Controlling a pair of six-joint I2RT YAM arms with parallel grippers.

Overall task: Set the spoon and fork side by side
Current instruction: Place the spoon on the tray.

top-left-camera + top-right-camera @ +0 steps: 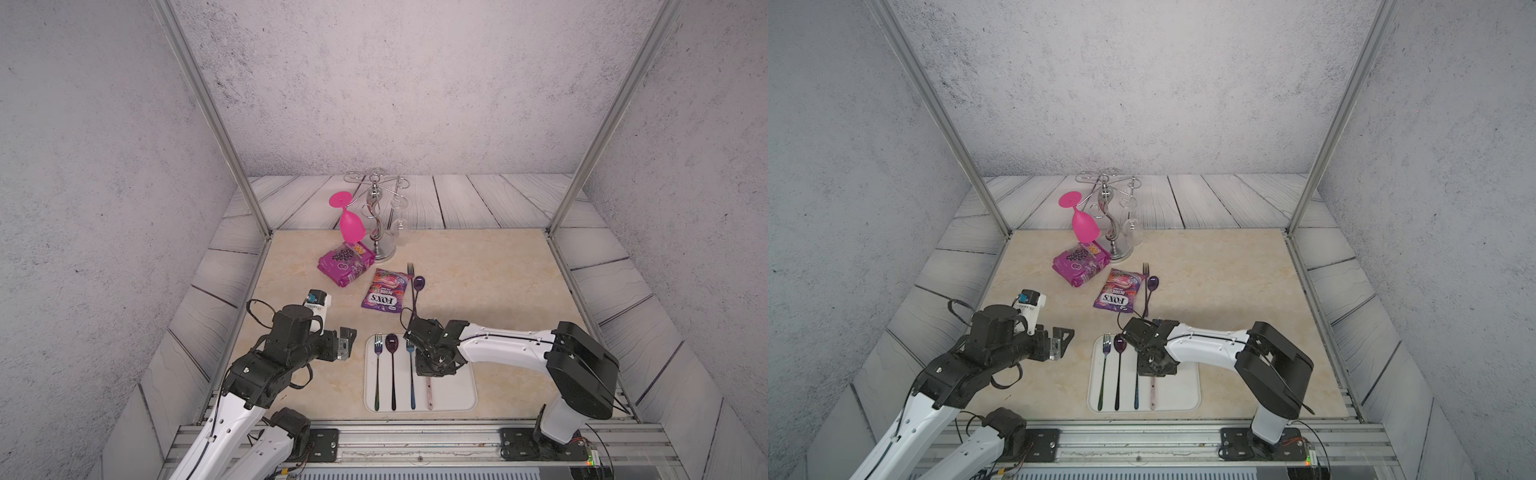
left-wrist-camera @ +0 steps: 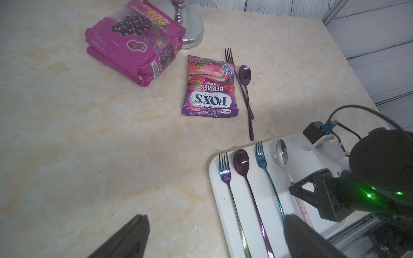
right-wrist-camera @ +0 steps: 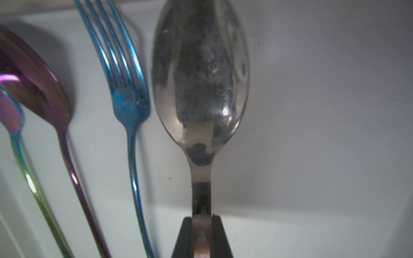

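Note:
A white tray (image 1: pixel 465 399) (image 1: pixel 1187 395) at the front holds a rainbow fork (image 1: pixel 377 345), a purple spoon (image 1: pixel 392 343), a blue fork (image 1: pixel 412 374) (image 3: pixel 125 89) and a silver spoon (image 3: pixel 201 78) (image 2: pixel 281 154) in a row. My right gripper (image 1: pixel 428 372) (image 3: pixel 201 217) is shut on the silver spoon's brownish handle, with the bowl just right of the blue fork's tines. My left gripper (image 1: pixel 347 340) (image 2: pixel 216 216) hangs open and empty over the table, left of the tray. A second purple fork (image 1: pixel 411 274) and spoon (image 1: pixel 419 284) lie together on the table behind the tray.
A FOX'S candy bag (image 1: pixel 384 291) lies left of the loose fork and spoon. A pink snack pack (image 1: pixel 345 266) sits further back. Behind it a metal glass rack (image 1: pixel 380 216) holds a pink glass (image 1: pixel 351 224) and a clear one (image 1: pixel 399 226).

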